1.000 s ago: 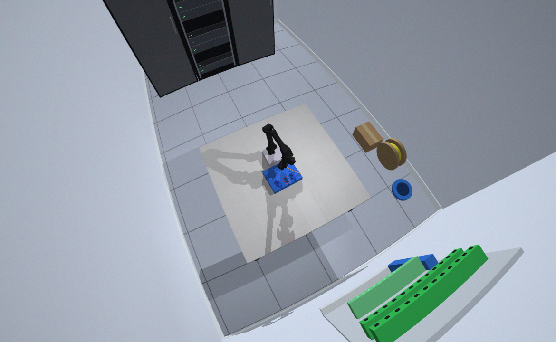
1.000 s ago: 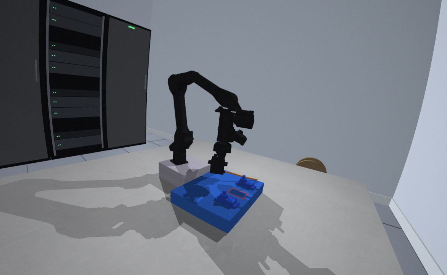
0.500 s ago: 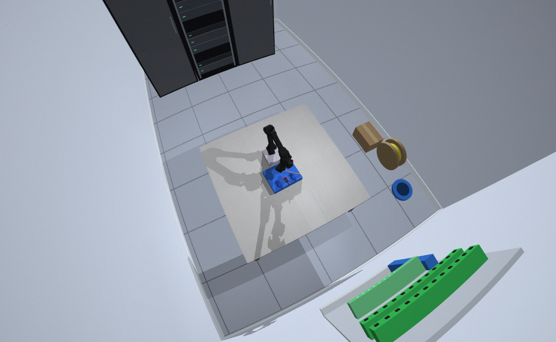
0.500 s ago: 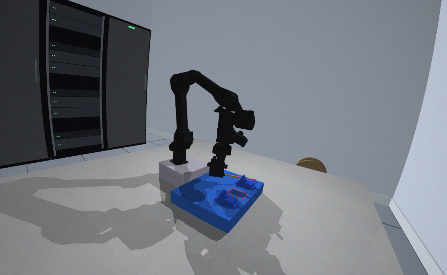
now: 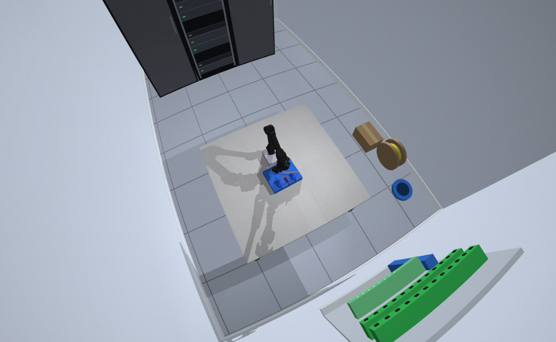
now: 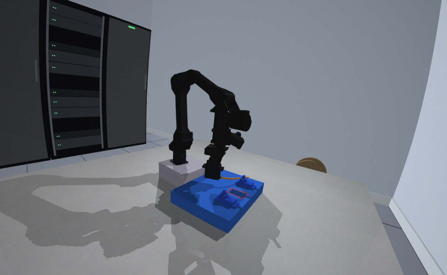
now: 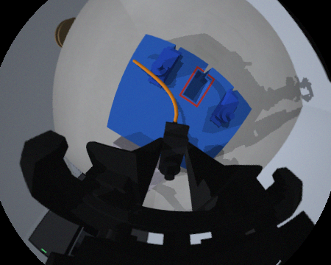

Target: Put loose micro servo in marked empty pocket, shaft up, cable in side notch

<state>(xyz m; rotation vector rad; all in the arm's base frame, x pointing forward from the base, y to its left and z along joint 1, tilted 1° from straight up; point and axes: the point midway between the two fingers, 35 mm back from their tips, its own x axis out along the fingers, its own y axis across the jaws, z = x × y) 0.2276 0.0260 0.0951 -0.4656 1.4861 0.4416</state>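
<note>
My gripper [image 5: 277, 169] [image 6: 212, 175] [image 7: 173, 143] points down over the rear part of the blue deck [image 6: 197, 206] [image 7: 125, 110], shut on the dark loose micro servo [image 7: 176, 132]. The servo's round boss and shaft show at its lower end in the wrist view. Its orange cable [image 5: 289, 172] [image 6: 230, 178] [image 7: 167, 88] curves out over the deck. The empty pocket's red outline [image 6: 235, 196] [image 7: 188, 101] lies away from the gripper, with a notch toward the deck edge. The servo's underside and its gap to the deck are hidden in the top and exterior views.
Two blue seated servos [image 6: 245, 183] [image 6: 226, 199] [image 7: 167, 63] [image 7: 226, 107] stand on either side of the pocket, rising above the deck. The arm's pale base block [image 6: 170, 172] adjoins the deck's rear. The deck stands on the grey table [image 5: 314, 170] [image 6: 307, 219].
</note>
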